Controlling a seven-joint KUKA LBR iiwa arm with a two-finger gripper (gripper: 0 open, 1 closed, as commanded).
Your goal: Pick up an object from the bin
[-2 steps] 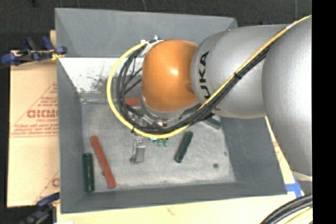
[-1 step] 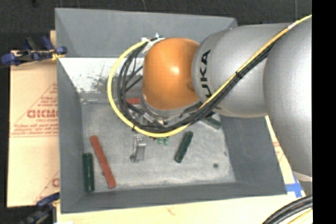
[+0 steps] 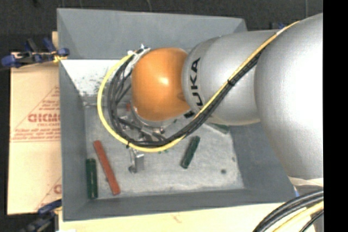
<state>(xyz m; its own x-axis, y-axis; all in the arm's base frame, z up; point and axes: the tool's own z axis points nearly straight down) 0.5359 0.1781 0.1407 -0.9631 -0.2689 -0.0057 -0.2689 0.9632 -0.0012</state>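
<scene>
My gripper [image 3: 134,163] hangs below the orange wrist cover, its metal fingertips low over the bin floor near the front middle, with nothing seen between them. A red-orange flat stick [image 3: 106,167] lies just left of the fingertips, running diagonally toward the front. A dark green marker [image 3: 91,178] lies further left, along the bin's left wall. Another dark green marker [image 3: 190,151] lies to the right of the fingertips, tilted, just in front of the arm's cables.
The arm with its orange cover and looped cables hides the middle and right of the bin. A small green piece [image 3: 220,128] peeks out under the arm. Bare floor lies at the front right of the bin.
</scene>
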